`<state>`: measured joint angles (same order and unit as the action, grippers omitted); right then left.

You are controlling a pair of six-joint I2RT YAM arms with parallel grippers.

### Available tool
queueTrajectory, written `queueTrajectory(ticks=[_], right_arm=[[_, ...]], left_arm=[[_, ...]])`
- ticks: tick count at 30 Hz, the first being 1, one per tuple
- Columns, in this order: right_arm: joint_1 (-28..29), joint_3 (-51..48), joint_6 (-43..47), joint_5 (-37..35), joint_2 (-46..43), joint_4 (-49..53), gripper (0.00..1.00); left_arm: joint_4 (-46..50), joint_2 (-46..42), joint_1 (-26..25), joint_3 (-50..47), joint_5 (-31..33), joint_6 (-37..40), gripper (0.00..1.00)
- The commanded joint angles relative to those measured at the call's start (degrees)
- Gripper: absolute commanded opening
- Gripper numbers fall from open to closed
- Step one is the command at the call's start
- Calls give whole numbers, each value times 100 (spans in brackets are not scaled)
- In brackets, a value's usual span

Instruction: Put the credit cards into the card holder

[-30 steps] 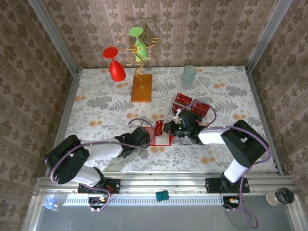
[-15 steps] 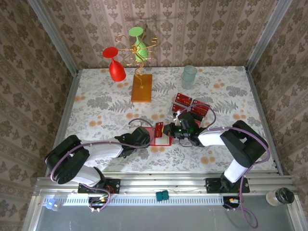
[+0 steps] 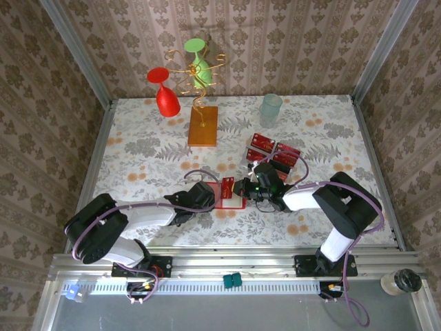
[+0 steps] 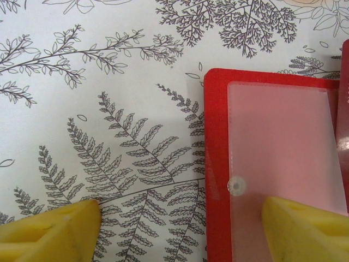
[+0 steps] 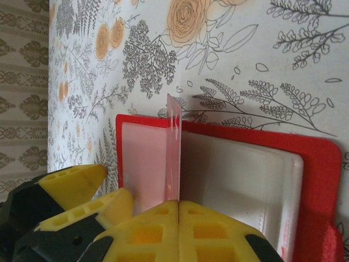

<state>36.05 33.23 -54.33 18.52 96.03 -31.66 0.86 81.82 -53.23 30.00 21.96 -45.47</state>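
Early: right pincer [image 5: 179, 204] clamps one credit card [image 5: 173, 143] over the open card holder [image 5: 320, 159]; left pincer [image 4: 180, 212] gapes empty; other cards [image 3: 263, 141] lie loose

Bright, even light across the table [image 3: 138, 152], shadows soft. Fern print ahead of the fingers [image 4: 49, 229] is crisp; the yellow fingers themselves blur up close, and the card holder [image 4: 218, 164] by one finger looks slightly washed out.
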Motion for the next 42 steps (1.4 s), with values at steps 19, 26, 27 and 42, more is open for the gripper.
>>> queueTrajectory(ticks=[19, 26, 27, 42], right_arm=[[235, -379, -103, -231, -5, -33, 0], [279, -347, -105, -196, 24, 19, 0], [287, -361, -104, -200, 11, 32, 0], [297, -353, -48, -126, -39, 262, 0]], left_arm=[[328, 134, -31, -117, 57, -131, 79], [325, 154, -36, -108, 54, -120, 79], [326, 156, -29, -102, 54, -120, 79], [293, 200, -43, -73, 48, -111, 79]])
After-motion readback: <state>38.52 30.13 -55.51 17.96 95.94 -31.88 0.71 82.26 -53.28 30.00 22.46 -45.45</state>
